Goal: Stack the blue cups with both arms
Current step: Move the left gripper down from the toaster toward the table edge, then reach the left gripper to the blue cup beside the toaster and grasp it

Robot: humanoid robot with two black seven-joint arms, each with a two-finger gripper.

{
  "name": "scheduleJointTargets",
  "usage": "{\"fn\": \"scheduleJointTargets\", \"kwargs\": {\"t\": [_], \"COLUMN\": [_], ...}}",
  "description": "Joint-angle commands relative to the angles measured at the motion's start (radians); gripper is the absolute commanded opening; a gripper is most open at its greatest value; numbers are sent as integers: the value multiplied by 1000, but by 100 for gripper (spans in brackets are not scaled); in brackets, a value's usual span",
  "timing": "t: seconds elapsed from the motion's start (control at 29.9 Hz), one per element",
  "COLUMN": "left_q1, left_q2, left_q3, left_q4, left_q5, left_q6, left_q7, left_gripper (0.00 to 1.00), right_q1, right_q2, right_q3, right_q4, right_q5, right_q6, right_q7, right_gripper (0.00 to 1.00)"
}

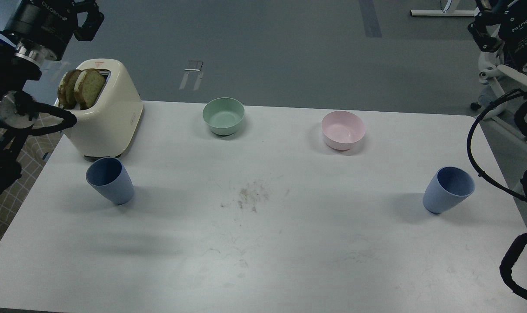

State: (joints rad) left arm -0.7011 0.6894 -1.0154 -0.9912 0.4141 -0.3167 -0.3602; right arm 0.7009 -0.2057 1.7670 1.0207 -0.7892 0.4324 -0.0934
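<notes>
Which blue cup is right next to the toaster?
The left blue cup, standing just in front of the cream toaster with bread in it. The right blue cup stands alone near the table's right edge, closest to the pink bowl.

Two blue cups (110,180) (448,189) upright, well apart, white table (263,261), toaster (105,108)
</notes>
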Motion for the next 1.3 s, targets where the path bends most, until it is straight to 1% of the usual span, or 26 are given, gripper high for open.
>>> {"fn": "scheduleJointTargets", "kwargs": {"t": [0.0, 0.03, 0.1, 0.13, 0.2, 0.23, 0.3, 0.4, 0.5, 0.57, 0.6, 0.67, 0.7, 0.77, 0.87, 0.9, 1.0, 1.04, 1.14, 1.2, 1.27], "left_q1": [66, 81, 142, 156, 212, 212, 258, 313, 344, 385, 393, 402, 402, 405, 405, 408, 408, 405, 405, 405, 405], "left_q2": [85, 102, 171, 189, 264, 265, 323, 413, 487, 553, 564, 579, 579, 584, 582, 581, 567, 559, 538, 512, 492], "left_q3": [5, 5, -3, -3, -11, -11, -12, -11, 6, 27, 37, 69, 69, 106, 169, 201, 273, 300, 321, 322, 322], "left_q4": [-116, -145, -257, -283, -355, -356, -383, -406, -437, -468, -471, -469, -469, -465, -449, -426, -361, -334, -285, -267, -262], "left_q5": [126, 158, 297, 337, 507, 508, 623, 732, 776, 885, 923, 1085, 1086, 1195, 1325, 1353, 1364, 1364, 1362, 1362, 1359], "left_q6": [-5, -5, 2, 5, 5, 5, 7, 8, 27, 54, 63, 112, 113, 142, 191, 220, 269, 286, 301, 303, 303], "left_q7": [-8, -14, -45, -51, -59, -59, -60, -80, -85, -85, -85, -85, -85, -85, -85, -85, -85, -85, -86, -86, -86], "left_gripper": [97, 97, 94, 92, 91, 91, 91, 89, 89, 89, 89, 88, 88, 87, 86, 85, 85, 83, 80, 78, 78], "right_q1": [-27, -29, -38, -41, -54, -54, -66, -81, -95, -103, -106, -109, -109, -112, -113, -113, -113, -113, -113, -113, -113], "right_q2": [-14, -17, -27, -30, -32, -32, -34, -43, -44, -44, -44, -46, -46, -47, -47, -47, -47, -47, -47, -47, -47], "right_q3": [0, 3, 3, 3, 3, 3, 3, 3, 3, 3, 3, 5, 5, 5, 5, 5, 5, 5, 5, 5, 5], "right_q4": [6, 6, 4, 2, 4, 4, 6, 7, 6, 6, 6, 6, 6, 6, 6, 6, 6, 6, 6, 6, 6], "right_q5": [67, 76, 103, 103, 103, 103, 103, 103, 103, 103, 103, 105, 105, 105, 105, 105, 105, 105, 105, 105, 105], "right_q6": [6, 8, 8, 9, 11, 11, 12, 12, 12, 14, 14, 14, 14, 14, 16, 16, 16, 16, 25, 31, 31], "right_q7": [1, 1, 1, 1, 1, 1, 1, 3, 6, 8, 9, 11, 11, 11, 12, 12, 12, 12, 12, 12, 12], "right_gripper": [100, 100, 100, 100, 100, 100, 100, 100, 100, 100, 100, 100, 100, 100, 100, 100, 100, 100, 100, 100, 100]}}
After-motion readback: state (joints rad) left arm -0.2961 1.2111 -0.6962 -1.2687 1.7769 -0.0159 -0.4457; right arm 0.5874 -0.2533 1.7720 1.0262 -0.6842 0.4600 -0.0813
